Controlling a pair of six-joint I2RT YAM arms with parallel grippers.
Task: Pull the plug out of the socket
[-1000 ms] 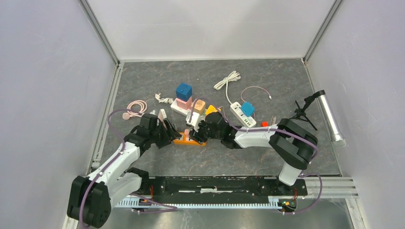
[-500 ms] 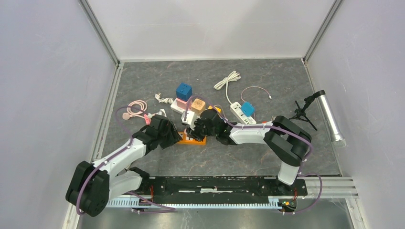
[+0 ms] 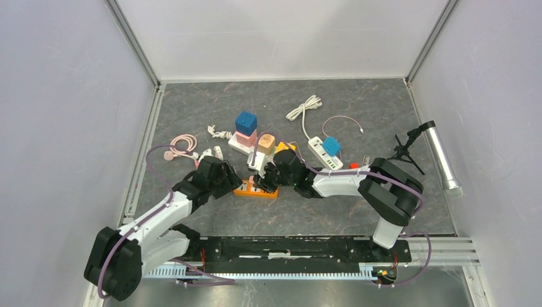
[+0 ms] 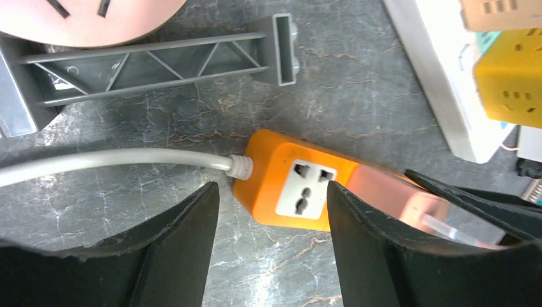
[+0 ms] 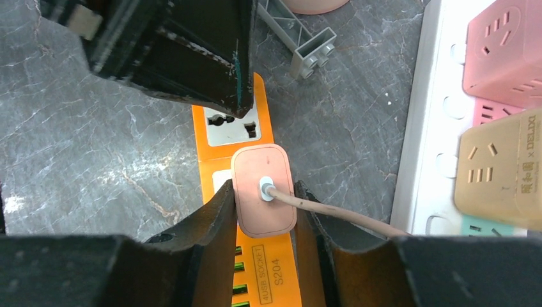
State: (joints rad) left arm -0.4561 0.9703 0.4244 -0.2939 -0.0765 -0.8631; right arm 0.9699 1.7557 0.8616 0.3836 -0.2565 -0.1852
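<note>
The left gripper (image 4: pixel 271 192) has edged onto the cord end of the strip (image 3: pixel 255 189), fingers wide astride it, gripping nothing, while the right gripper (image 5: pixel 265 192) pinches the plug (image 5: pixel 263 182) seated mid-strip, so the pull likely runs straight off its face.

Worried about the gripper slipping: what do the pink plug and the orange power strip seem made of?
The pink plug looks like moulded plastic with a satin finish: uniform colour, smooth rounded corners, a soft sheen. The orange power strip looks like hard, slightly glossy plastic: crisp edges, faint reflections, white socket inserts. Both are probably slick.
</note>
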